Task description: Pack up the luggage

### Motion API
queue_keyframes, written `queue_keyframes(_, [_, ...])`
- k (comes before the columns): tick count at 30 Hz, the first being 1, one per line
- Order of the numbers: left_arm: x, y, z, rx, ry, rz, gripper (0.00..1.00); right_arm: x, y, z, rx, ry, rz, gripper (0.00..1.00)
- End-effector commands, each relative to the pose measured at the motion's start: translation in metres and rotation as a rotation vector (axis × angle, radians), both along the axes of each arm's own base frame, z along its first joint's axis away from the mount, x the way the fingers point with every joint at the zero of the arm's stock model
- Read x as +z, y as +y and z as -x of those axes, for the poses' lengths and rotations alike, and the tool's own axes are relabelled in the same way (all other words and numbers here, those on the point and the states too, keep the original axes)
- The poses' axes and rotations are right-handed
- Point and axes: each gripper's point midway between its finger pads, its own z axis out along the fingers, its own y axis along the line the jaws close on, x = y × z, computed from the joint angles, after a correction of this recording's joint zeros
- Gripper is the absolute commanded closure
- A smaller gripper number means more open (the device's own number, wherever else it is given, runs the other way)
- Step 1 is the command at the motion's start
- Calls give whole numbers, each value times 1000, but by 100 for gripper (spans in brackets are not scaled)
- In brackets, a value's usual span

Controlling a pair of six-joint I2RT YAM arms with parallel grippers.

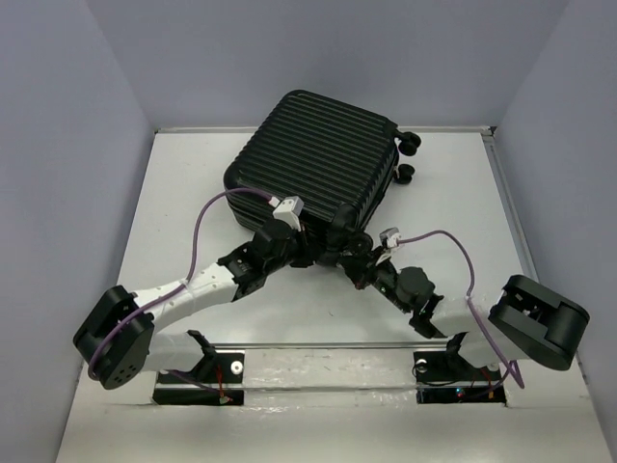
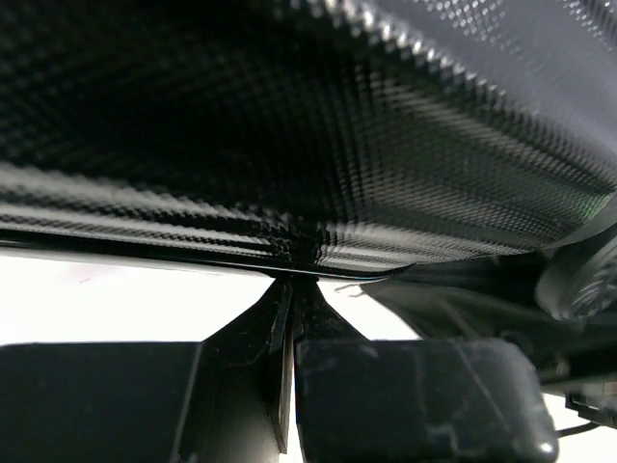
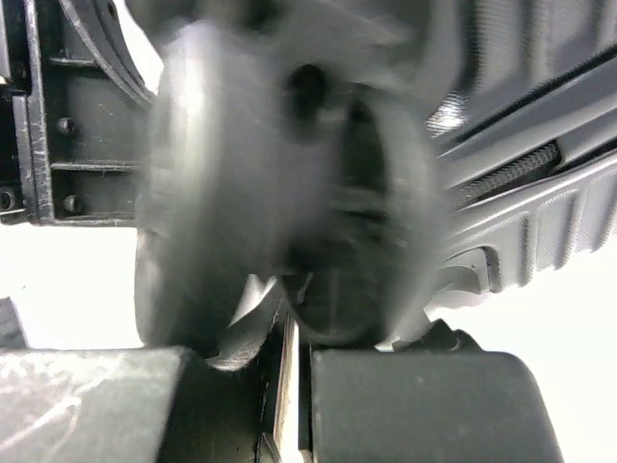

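The large black ribbed hard-shell suitcase (image 1: pixel 313 159) is seen lying closed on the white table (image 1: pixel 183 212). It is set toward the far side and turned at an angle, with small black caster wheels (image 1: pixel 409 145) shown at its far right. Both arms are reached in to its near corner. The left gripper (image 2: pixel 290 301) is placed right at the shell's lower edge, its jaws pressed together with only a sliver between them, and nothing can be made out in the grip. The right gripper (image 3: pixel 292 345) is likewise pinched tight, and a blurred caster wheel (image 3: pixel 222 193) is found just ahead of its fingertips. Contact there cannot be told.
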Motion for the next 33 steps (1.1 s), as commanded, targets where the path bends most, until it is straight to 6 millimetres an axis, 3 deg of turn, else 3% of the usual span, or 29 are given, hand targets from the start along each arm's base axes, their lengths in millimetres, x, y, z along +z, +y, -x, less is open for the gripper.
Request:
queue_keyframes(1, [77, -19, -36, 65, -192, 168, 89, 28, 37, 31, 30, -88, 4, 93])
queue_keyframes(3, [76, -23, -34, 47, -188, 169, 89, 34, 42, 26, -39, -118, 45, 93])
queue_keyframes(4, [76, -25, -33, 39, -188, 169, 89, 36, 57, 28, -34, -130, 83, 93])
queue_keyframes(6, [75, -28, -30, 18, -183, 166, 90, 39, 65, 18, -101, -127, 123, 93])
queue_keyframes(7, [75, -28, -31, 19, -183, 164, 90, 52, 78, 14, -117, -133, 122, 93])
queue_keyframes(8, [76, -28, -31, 18, -186, 163, 90, 43, 82, 7, -145, -132, 160, 93])
queue_keyframes(10, [77, -20, -33, 49, -191, 136, 91, 56, 94, -2, -194, -133, 153, 93])
queue_keyframes(11, [84, -11, -34, 74, -205, 122, 91, 48, 99, -6, -207, -118, 164, 93])
queue_keyframes(13, [94, -1, -37, 92, -223, 87, 88, 52, 108, -10, -208, -119, 165, 93])
queue_keyframes(14, [105, 10, -39, 117, -254, 56, 84, 57, 111, -10, -208, -109, 146, 93])
queue_keyframes(15, [96, 23, -34, 131, -222, -13, 72, 63, 109, -10, -214, -109, 130, 93])
queue_keyframes(16, [108, 35, -36, 162, -238, -27, 66, 61, 106, -10, -217, -102, 134, 93])
queue_keyframes(17, [128, 53, -33, 204, -275, -17, 50, 57, 101, -10, -231, -92, 145, 93])
queue_keyframes(18, [131, 68, -31, 226, -266, -35, 41, 61, 97, -8, -235, -90, 138, 93])
queue_keyframes(20, [170, 110, -40, 323, -325, 9, 23, 59, 94, -5, -221, -79, 135, 93])
queue_keyframes(21, [177, 125, -44, 354, -327, -1, 18, 56, 93, -1, -203, -72, 145, 93])
queue_keyframes(22, [203, 155, -57, 438, -366, 3, 13, 55, 94, 1, -192, -63, 142, 93])
queue_keyframes(24, [204, 168, -75, 426, -335, -48, 2, 52, 95, 6, -160, -52, 145, 93])
queue_keyframes(25, [206, 172, -85, 424, -322, -61, 1, 51, 94, 7, -153, -46, 142, 93])
queue_keyframes(26, [208, 183, -109, 439, -302, -79, 1, 48, 92, 9, -152, -35, 144, 93])
queue_keyframes(28, [198, 198, -133, 463, -267, -132, 1, 46, 90, 12, -139, -23, 149, 93])
queue_keyframes(29, [189, 199, -154, 442, -231, -140, 1, 44, 88, 13, -134, -19, 159, 93])
queue_keyframes(30, [181, 214, -167, 464, -205, -150, 1, 43, 89, 15, -125, -16, 162, 93])
queue_keyframes(32, [179, 224, -186, 461, -193, -151, 1, 41, 88, 16, -118, -10, 177, 93])
queue_keyframes(33, [164, 229, -200, 451, -164, -147, 1, 39, 89, 17, -112, -8, 183, 93])
